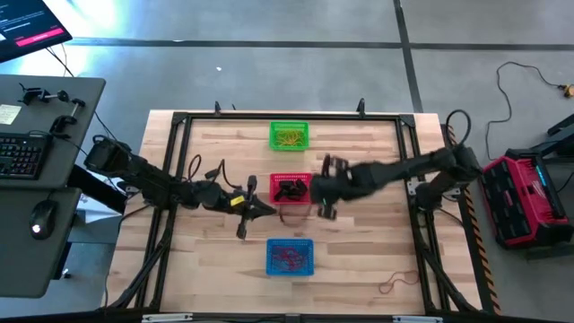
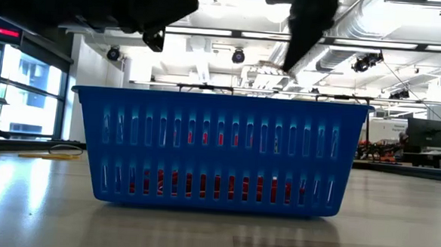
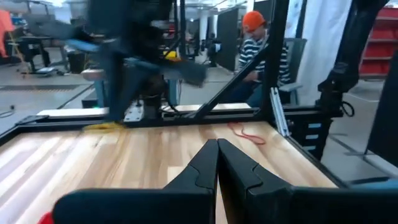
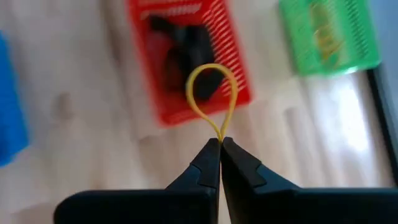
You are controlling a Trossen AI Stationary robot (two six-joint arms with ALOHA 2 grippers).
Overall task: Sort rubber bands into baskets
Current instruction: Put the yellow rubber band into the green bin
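Three baskets stand in a row down the table's middle. The green one (image 1: 289, 136), at the far end, holds yellow rubber bands. The red one (image 1: 291, 188) holds black bands. The blue one (image 1: 290, 257), nearest, holds red bands (image 2: 202, 184). My right gripper (image 1: 318, 190) hangs above the red basket's right side, shut on a yellow rubber band (image 4: 211, 93). My left gripper (image 1: 267, 211) is shut and holds nothing, level above the table just left of the red basket's near corner. My right gripper pinches the yellow band at one point of the loop (image 4: 221, 137), between its two fingertips. The fingers slant down from the table's right side. The rest of the loop stands out open beyond the tips, lifted clear above the red basket (image 4: 186, 56).
A loose reddish band (image 1: 392, 284) lies on the wood near the table's near right corner; it is also in the left wrist view (image 3: 247, 133). A black frame (image 1: 408, 135) rims the table. A seated person (image 3: 264, 59) is in the room beyond the right side.
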